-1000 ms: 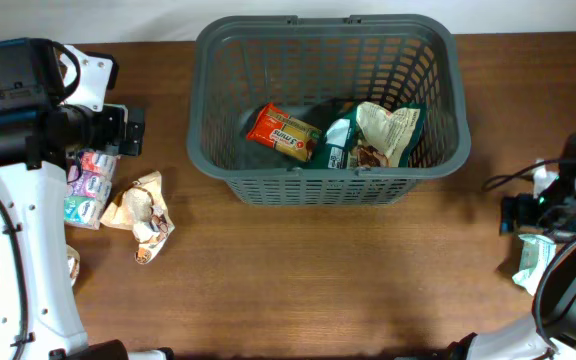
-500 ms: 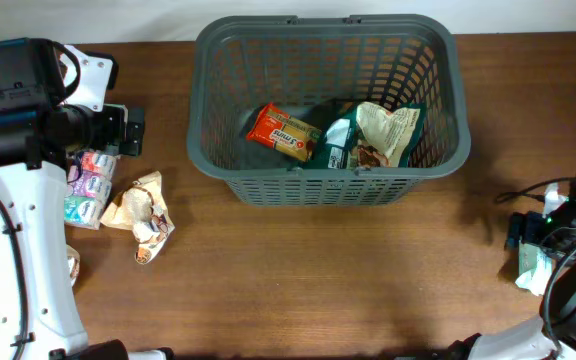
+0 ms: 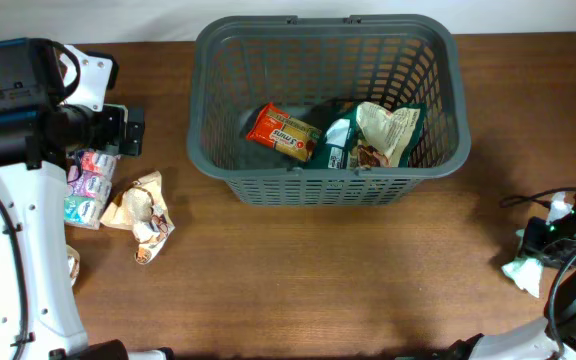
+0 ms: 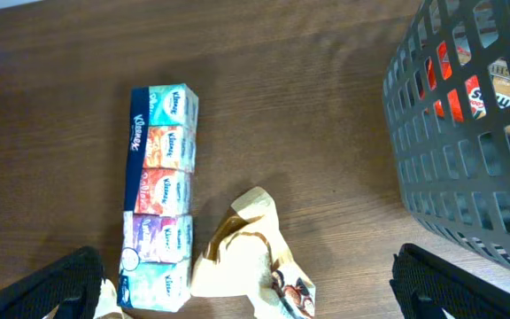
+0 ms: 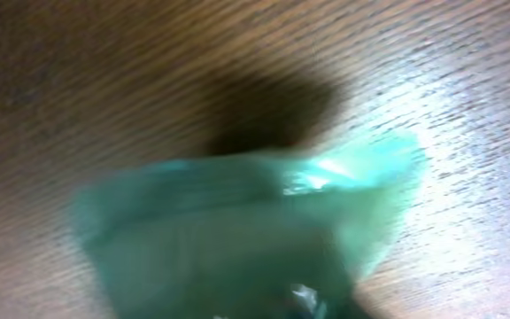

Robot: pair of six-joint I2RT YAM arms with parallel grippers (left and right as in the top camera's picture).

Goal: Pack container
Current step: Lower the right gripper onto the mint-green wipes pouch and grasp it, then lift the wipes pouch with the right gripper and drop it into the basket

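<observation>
The dark grey container stands at the back middle of the table, and its lattice wall shows at the right of the left wrist view. Inside it lie an orange packet and green and beige packets. My left gripper hovers open above a row of tissue packs and a crumpled beige packet, touching neither. My right gripper is at the table's right edge, shut on a pale green packet. That packet covers the lower middle of the blurred right wrist view and hides the fingers.
The tissue packs and the beige packet lie side by side at the left, well left of the container. A cable trails over the table near the right arm. Bare wood lies in front of the container.
My right gripper has moved toward the front along the right edge and closed on the pale green packet, which shifted with it. The left arm has not moved.
</observation>
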